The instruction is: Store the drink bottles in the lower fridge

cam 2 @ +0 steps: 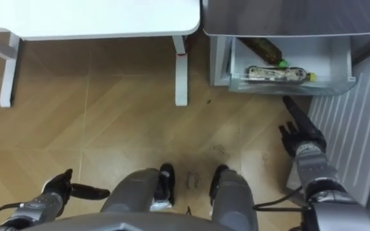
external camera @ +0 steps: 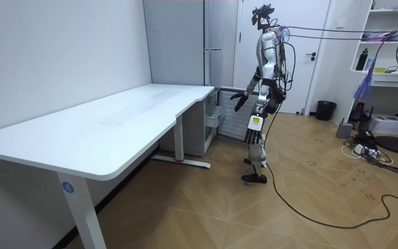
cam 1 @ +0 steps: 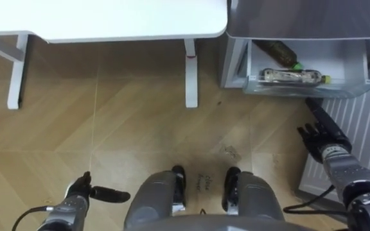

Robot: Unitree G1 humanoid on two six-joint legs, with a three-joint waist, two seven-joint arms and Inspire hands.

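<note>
Drinks, a dark bottle (cam 1: 279, 54) and a lighter bottle (cam 1: 293, 77), lie sideways in the open lower fridge drawer (cam 1: 307, 90). They are probably stiff, smooth and fairly heavy, so grasp mid-body. Right robot hand (cam 1: 315, 135) points straight-fingered and empty; left robot hand (cam 1: 82, 190) hangs relaxed.

The label on the clear plastic bottle (cam 1: 292, 77) in the transparent fridge drawer (cam 1: 304, 91) is too small to read; the round blue sticker (external camera: 66, 186) on the white desk leg (external camera: 79, 216) reads "4".

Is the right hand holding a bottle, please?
No, the right hand is open and empty; two bottles lie in the open drawer.
</note>
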